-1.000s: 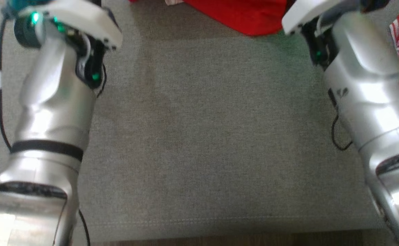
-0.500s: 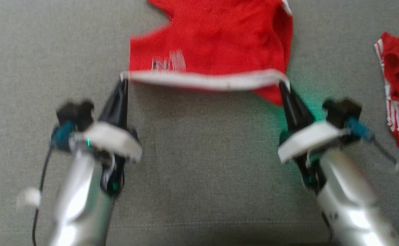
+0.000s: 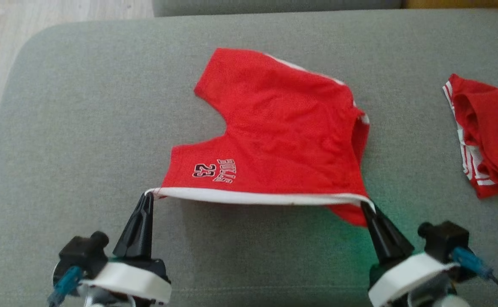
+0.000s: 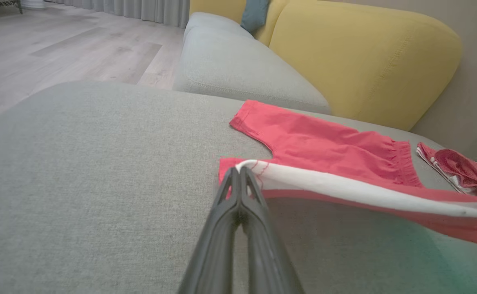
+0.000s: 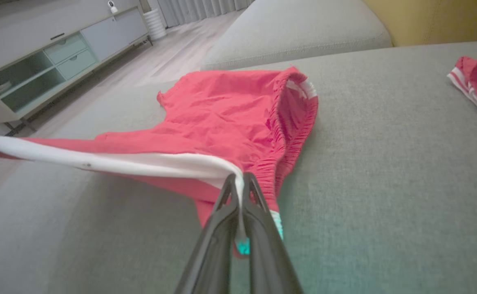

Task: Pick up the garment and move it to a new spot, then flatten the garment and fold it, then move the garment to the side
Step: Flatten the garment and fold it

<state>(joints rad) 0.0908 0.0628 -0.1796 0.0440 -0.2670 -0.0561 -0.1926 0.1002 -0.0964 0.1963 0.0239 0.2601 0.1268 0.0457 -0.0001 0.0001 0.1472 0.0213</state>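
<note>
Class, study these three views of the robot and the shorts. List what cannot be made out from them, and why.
Second red garment: cut off by the head view's right edge; its kind is unclear.
Red shorts: underside hidden by the top layer, head view.
Cabinet: shelf contents too small, right wrist view.

Black tapered fingers [image 3: 138, 230], white collars [image 3: 125, 283] — teal plugs [image 3: 65, 285].

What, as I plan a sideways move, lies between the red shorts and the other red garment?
Bare grey cushion, nothing else; the head view shows the shorts and the other garment lying apart.
</note>
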